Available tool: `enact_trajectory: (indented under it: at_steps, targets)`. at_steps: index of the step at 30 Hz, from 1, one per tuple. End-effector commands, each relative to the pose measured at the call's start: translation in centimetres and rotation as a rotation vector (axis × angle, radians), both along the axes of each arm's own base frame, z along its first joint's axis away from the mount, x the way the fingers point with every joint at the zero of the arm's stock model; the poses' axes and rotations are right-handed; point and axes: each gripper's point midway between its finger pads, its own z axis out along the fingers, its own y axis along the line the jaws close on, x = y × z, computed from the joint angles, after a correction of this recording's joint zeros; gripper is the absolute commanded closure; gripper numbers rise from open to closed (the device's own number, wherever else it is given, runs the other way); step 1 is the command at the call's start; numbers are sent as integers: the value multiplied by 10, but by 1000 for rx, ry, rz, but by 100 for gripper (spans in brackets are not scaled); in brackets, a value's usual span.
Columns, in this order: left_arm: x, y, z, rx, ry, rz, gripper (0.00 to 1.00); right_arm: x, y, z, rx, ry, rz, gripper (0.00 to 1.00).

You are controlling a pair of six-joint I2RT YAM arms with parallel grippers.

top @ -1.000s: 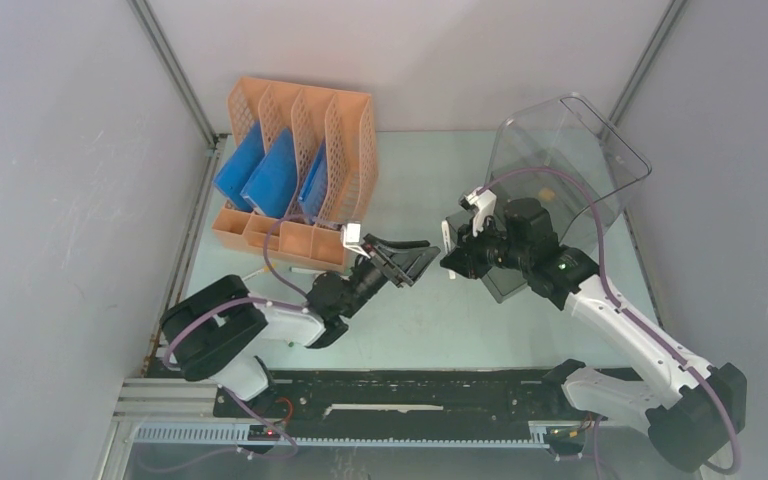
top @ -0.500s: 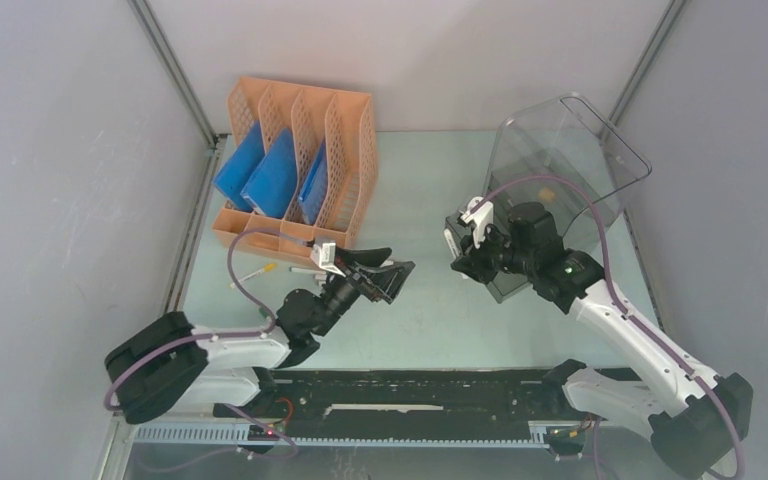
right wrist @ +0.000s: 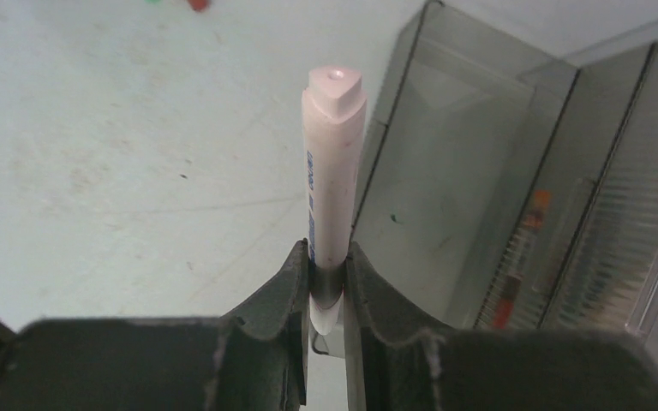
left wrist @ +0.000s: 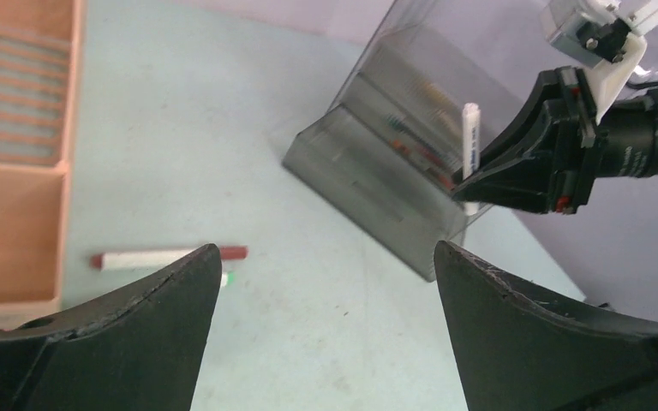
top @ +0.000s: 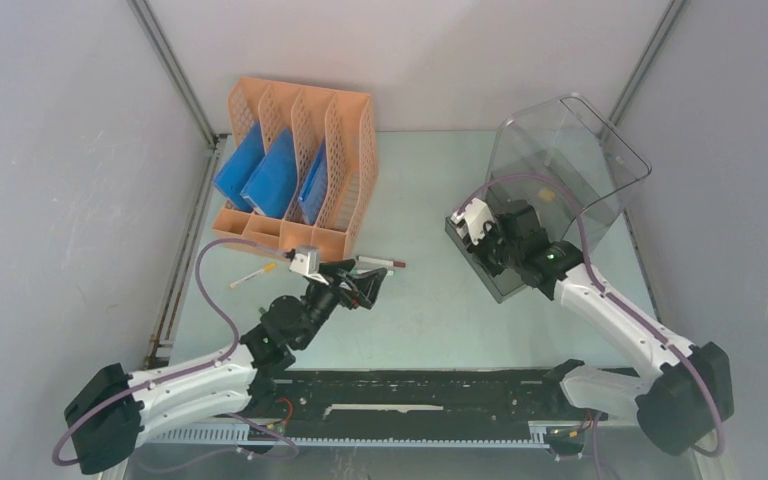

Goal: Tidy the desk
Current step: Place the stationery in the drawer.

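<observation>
The desk — a flat, matte, pale mint-green tabletop — lies level under both arms. From the top camera you see its longer side running left to right along the black metal rail.

Note the left gripper: its jaws stand wide apart over the desk and hold nothing. A white marker with dark red ends lies flat just beside it, near the orange perforated file rack.

The right gripper is clamped on a white triangular-barrelled pen — held crosswise to the fingers, upright in the left wrist view, in front of the clear plastic drawer box.
</observation>
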Motion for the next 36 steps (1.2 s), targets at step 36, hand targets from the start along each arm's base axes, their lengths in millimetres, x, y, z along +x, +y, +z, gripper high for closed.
enact_trajectory:
  at_steps: [36]
  targets:
    - [-15, 104, -102, 63, 383, 398, 0, 38, -69, -72, -277, 115, -243, 73]
